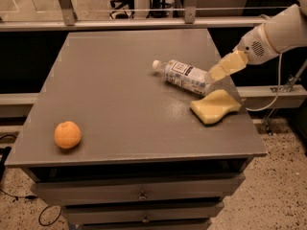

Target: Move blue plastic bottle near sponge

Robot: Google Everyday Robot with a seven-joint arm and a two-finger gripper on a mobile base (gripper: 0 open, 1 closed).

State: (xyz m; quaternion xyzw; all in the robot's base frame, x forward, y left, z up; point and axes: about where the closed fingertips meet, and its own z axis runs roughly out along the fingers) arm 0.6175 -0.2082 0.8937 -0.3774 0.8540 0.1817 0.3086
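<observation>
The blue plastic bottle (184,76) is clear and ribbed, with a white cap and a printed label. It lies on its side on the grey table (120,90), cap pointing left. The sponge (216,107) is pale yellow with a wavy outline and lies flat just in front of and to the right of the bottle's base, a small gap apart. My gripper (221,69) reaches in from the right on a white arm. Its pale tip is at the bottle's base end, just above the sponge.
A round orange fruit (67,134) sits near the table's front left corner. The table's right edge runs close past the sponge. Drawers are under the tabletop. A metal rail (144,24) runs behind the table.
</observation>
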